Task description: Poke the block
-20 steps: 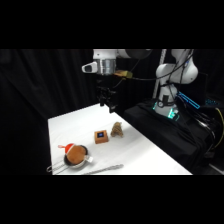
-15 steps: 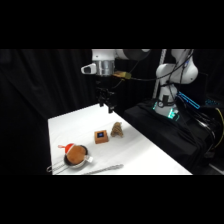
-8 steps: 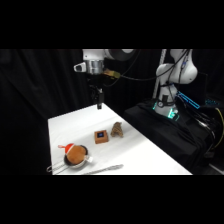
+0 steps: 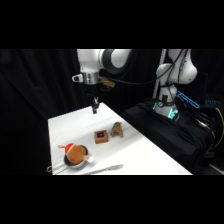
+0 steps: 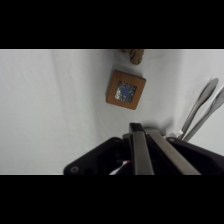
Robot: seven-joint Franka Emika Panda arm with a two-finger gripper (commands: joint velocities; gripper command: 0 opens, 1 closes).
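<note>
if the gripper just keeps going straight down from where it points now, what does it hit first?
Probably bare table, not the block. In the side view the gripper hangs above the table's far part, apart from the block. The wrist view shows the block ahead of the fingertips; depth is unclear.

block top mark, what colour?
Dark blue square on the reddish-brown block; clearest in the wrist view.

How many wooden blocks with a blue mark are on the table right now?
1. The block lies mid-table, just beside the tan cone-like object and apart from the bowl holding the plush toy.
</note>
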